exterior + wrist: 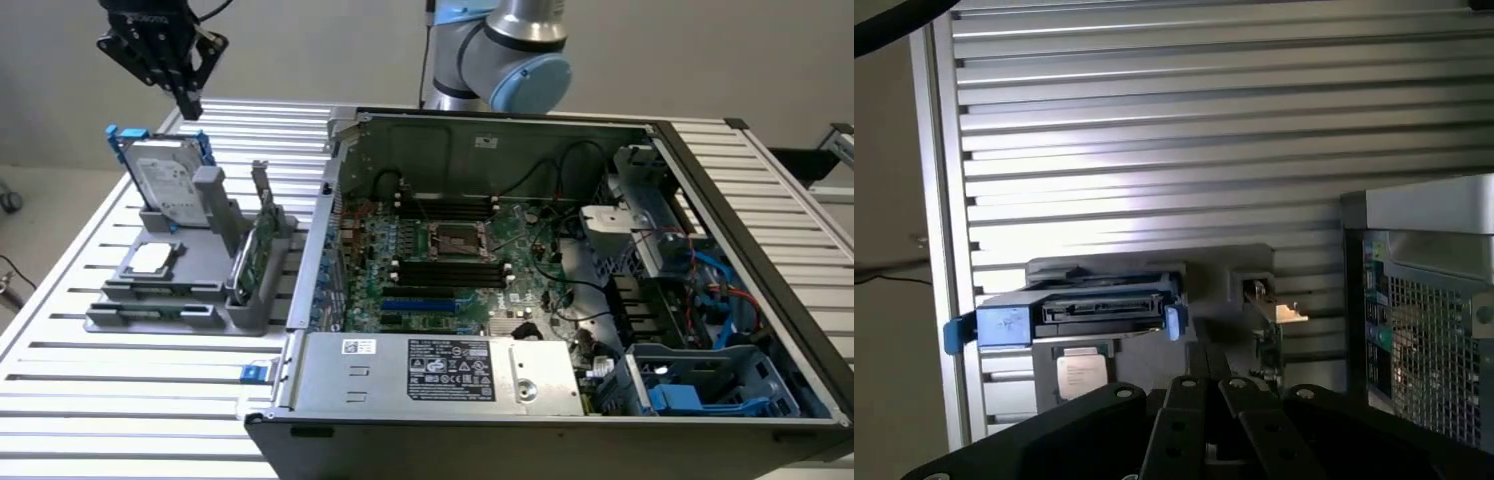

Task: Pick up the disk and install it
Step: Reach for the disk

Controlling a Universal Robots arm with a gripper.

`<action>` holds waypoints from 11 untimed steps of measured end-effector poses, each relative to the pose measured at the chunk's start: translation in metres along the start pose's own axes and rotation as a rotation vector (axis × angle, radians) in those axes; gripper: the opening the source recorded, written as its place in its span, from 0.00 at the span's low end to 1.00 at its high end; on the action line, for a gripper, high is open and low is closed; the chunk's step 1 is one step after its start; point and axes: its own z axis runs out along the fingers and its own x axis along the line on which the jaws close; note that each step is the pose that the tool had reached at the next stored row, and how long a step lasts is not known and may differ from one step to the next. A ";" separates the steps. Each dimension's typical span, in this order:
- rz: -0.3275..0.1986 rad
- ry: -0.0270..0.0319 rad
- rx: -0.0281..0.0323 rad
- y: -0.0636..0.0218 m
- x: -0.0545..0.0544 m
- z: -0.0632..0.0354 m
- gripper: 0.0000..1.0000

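Quantities present:

- Table (134, 420): one, slatted.
- Arm (514, 50): one.
- Gripper (191, 106): one.
- Rack (200, 305): one, grey, with three parts in it.
- Disk (167, 185): one. In the wrist view, two blue tabs (955, 333) show on its carrier.
- Chip (151, 257): one.
- Card (250, 262): one, green.
- Case (814, 330): one, open.
- Board (534, 280): one, inside the case.
- Socket (454, 240): one, on the board.
- Power supply (400, 385): one, with two labels, one white (360, 346) and one black (451, 367).
- Blue bay (694, 385): one.
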 end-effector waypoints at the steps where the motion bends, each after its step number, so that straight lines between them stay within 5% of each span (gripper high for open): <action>1: 0.000 -0.0002 0.0023 0.0010 0.005 0.0006 0.11; 11: -0.001 -0.0022 0.0301 0.0079 0.051 0.0049 0.11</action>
